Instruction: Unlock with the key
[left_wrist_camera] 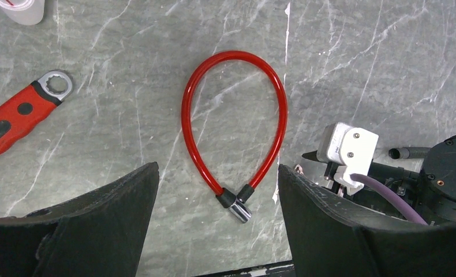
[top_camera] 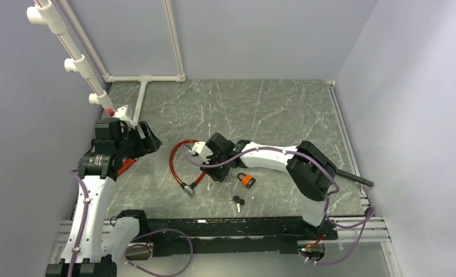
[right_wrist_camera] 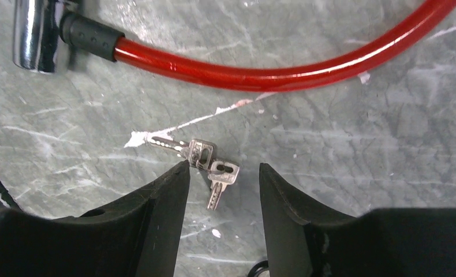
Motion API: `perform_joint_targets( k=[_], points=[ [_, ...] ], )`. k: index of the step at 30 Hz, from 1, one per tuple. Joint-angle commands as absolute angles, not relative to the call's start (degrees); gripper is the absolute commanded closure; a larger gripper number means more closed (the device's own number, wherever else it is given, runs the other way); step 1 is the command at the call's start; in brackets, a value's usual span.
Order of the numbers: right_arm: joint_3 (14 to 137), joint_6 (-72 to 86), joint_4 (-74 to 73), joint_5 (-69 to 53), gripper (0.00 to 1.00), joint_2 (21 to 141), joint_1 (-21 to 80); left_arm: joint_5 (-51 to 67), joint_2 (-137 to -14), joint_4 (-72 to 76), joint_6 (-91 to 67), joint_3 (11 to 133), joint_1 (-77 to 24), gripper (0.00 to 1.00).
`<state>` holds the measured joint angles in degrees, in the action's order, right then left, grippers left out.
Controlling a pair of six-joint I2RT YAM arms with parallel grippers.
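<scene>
1 red cable lock (left_wrist_camera: 234, 115) lies looped on the table (top_camera: 272, 109), both ends meeting at its chrome barrel. 2 silver keys (right_wrist_camera: 201, 154) lie touching each other just beside the cable, between the parted fingertips of the right gripper (right_wrist_camera: 223, 173), which grips nothing. The left gripper (left_wrist_camera: 217, 170) hovers over the loop, spread wide and empty. 1 orange padlock (top_camera: 246, 180) and some dark-headed keys (top_camera: 238, 201), count unclear, lie near the right arm. 1 red wrench (left_wrist_camera: 23, 112) lies left of the loop.
</scene>
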<state>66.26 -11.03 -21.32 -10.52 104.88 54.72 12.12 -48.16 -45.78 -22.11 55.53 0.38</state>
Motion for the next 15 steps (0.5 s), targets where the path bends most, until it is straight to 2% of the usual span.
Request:
perform_joint_targets(
  k=[1,6,8,12,15],
  points=[
    [69.56,-11.52,-19.2,-12.28,0.51,106.5,55.27,11.87,-48.46,-45.95,-21.75,55.72,0.35,0.2],
    [70.02,-11.69,-20.59,-11.14,0.56,108.09,55.46,11.6,-48.6,-46.05,-21.81,55.72,0.35,0.19],
    [69.73,-11.48,-20.61,-10.7,0.63,107.88,55.46,11.68,-48.65,-45.97,-21.8,55.72,0.35,0.19],
    [68.81,-11.02,-19.93,-10.19,0.69,106.74,55.46,11.86,-49.11,-46.03,-21.71,55.8,0.35,0.2],
    [68.82,-10.16,-20.1,-8.28,0.85,106.45,55.46,11.95,-49.3,-45.97,-21.71,55.7,0.35,0.19]
  ],
)
